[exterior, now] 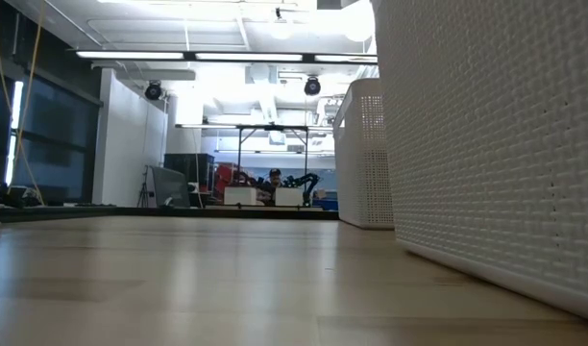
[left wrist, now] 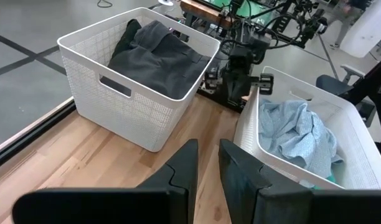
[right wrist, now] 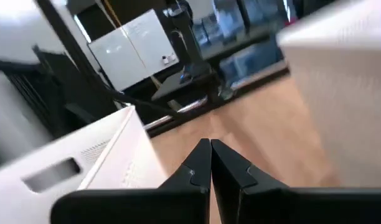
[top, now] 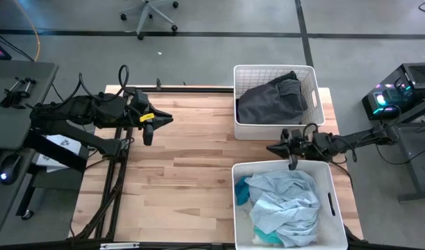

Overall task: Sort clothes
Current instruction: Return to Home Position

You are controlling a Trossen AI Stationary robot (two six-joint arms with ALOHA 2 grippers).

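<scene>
My right gripper (top: 271, 148) sits closed, empty, between dark clothes (top: 268, 103) and pale clothes (top: 285, 201). Left gripper (left wrist: 207, 150) barely parted, also empty

Top-down: at the right side of a wooden table (top: 178, 173) stand a white slatted bin (top: 244, 78) of charcoal grey clothes (top: 271, 103) and a second bin (top: 335, 198) of pale blue and teal clothes (top: 285, 205) — the right gripper (top: 273, 148) hangs between them, the left gripper (top: 164, 119) well apart.
</scene>
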